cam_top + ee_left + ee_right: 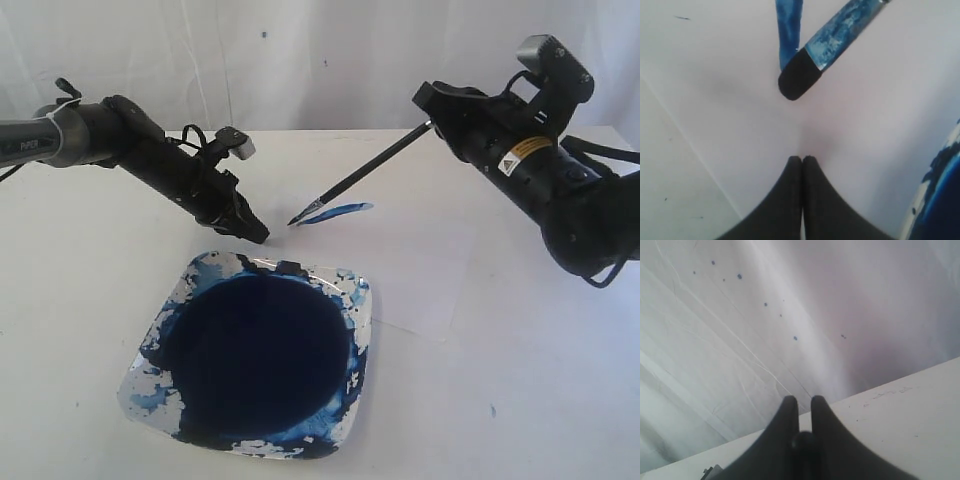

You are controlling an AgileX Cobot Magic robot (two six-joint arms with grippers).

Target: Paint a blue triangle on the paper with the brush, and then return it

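Our left gripper (258,235), jaws together and empty, sits tips-down on the paper (420,270), just beside the tip of the brush (365,172). Our right gripper (432,108) clamps the brush's handle end. Only one blue stroke (340,211) trails from the tip, so we judge that two sides and the return remain.

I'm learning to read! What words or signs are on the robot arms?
Grey sleeve of the left arm: white letters, too blurred to read.
Yellow sticker on the right arm: a small dark symbol, its print too small to read.
No other writing shows.
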